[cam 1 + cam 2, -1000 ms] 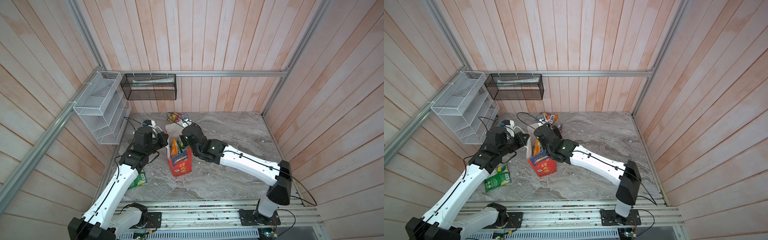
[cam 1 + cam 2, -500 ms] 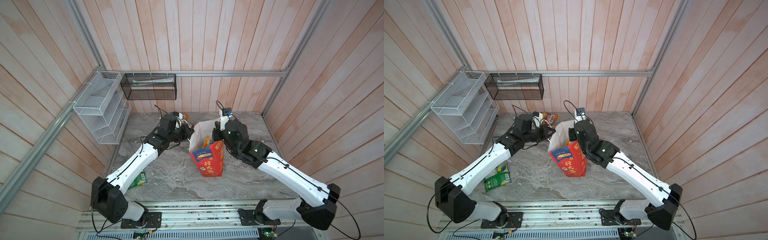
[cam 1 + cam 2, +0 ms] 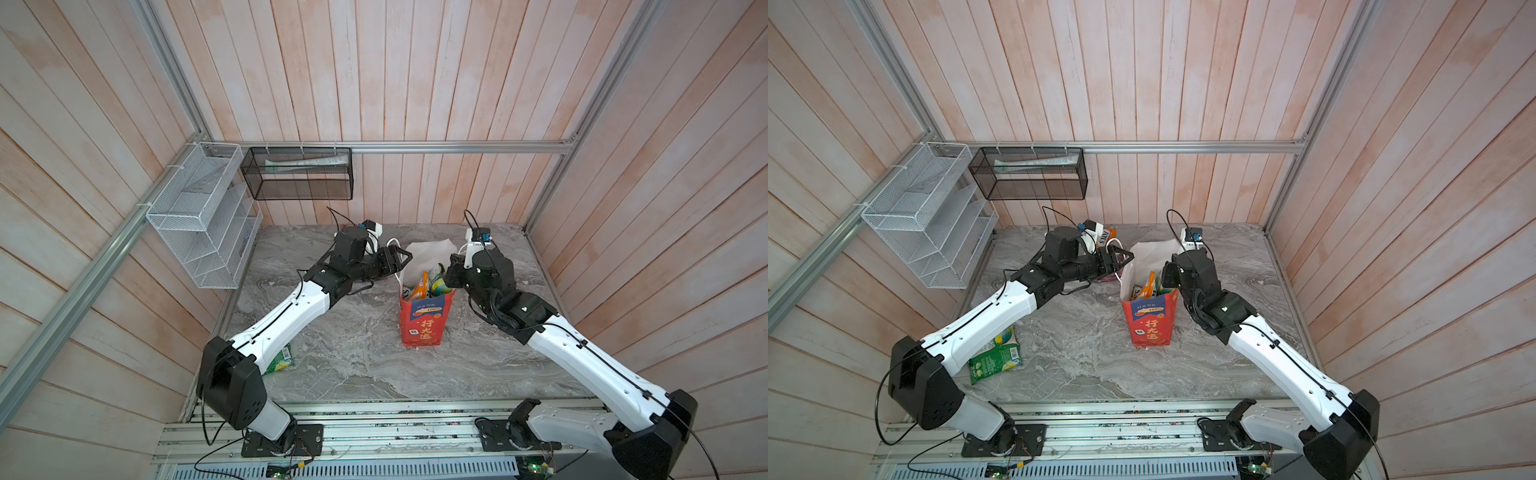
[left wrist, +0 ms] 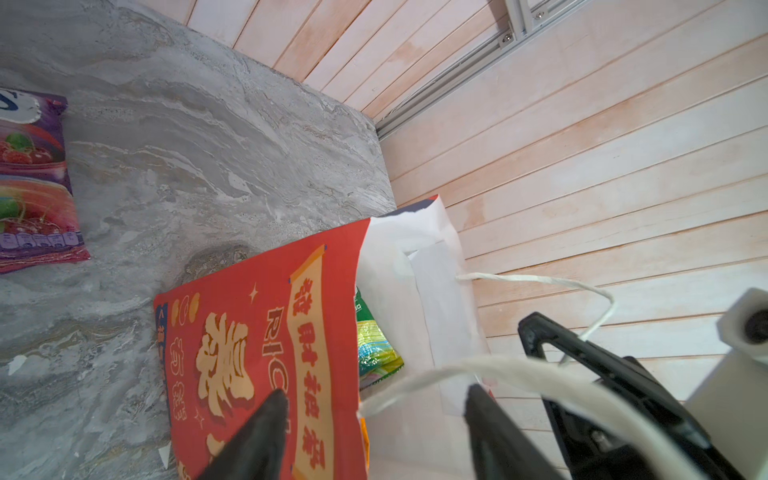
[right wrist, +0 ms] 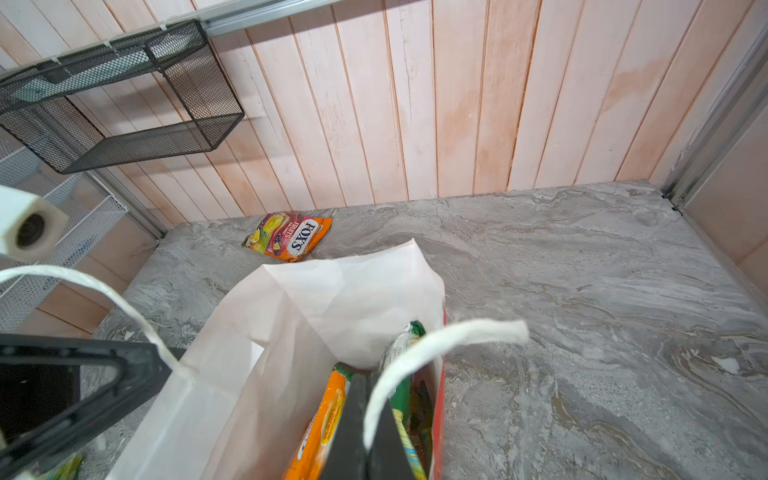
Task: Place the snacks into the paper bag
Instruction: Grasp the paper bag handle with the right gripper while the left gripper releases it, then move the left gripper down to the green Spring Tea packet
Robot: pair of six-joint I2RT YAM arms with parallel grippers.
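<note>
A tall red paper gift bag (image 3: 424, 324) with gold characters and a white inside stands upright on the grey marbled surface (image 3: 353, 365), around its middle. The left fingers (image 4: 257, 440) are spread wide astride the bag's rim, one before the red face and one over the white lining, with a white cord handle (image 4: 519, 370) between them. The right fingers (image 5: 357, 424) are pressed together on the opposite rim, where a second cord handle (image 5: 457, 334) loops up. An orange glossy packet (image 5: 324, 419) and a dark green packet (image 5: 405, 390) stand inside the bag. Outside lie an orange FOX'S packet (image 5: 291, 237) near the back edge, a purple fruit-printed packet (image 4: 33, 187), and a green and yellow packet (image 3: 994, 359) by the left edge.
</note>
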